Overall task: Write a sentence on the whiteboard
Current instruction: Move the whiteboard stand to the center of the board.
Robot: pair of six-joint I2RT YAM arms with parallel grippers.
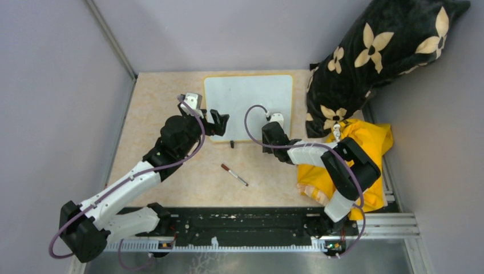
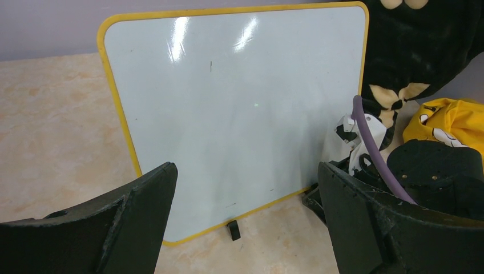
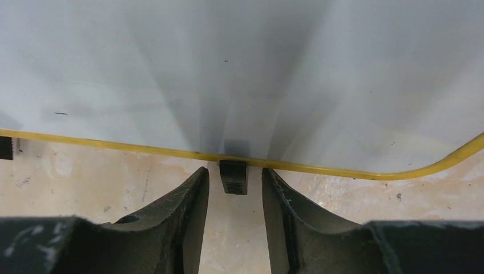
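Observation:
The whiteboard (image 1: 248, 97) stands upright at the back of the table, white with a thin yellow frame. No sentence shows on its face (image 2: 240, 103); only a few tiny dark specks. My left gripper (image 1: 221, 124) is open wide in front of the board's lower left part, touching nothing (image 2: 246, 171). My right gripper (image 3: 235, 174) is low at the board's bottom edge, with one black foot (image 3: 234, 177) between its fingertips and a small gap on each side. The other foot (image 2: 233, 229) rests on the table. A dark red marker (image 1: 234, 174) lies loose on the table in front of the board.
A black pillow with cream flowers (image 1: 376, 51) leans at the back right, close to the board's right edge. A yellow cloth (image 1: 371, 148) lies under my right arm. Grey walls close the left and back sides. A black rail (image 1: 240, 222) runs along the near edge.

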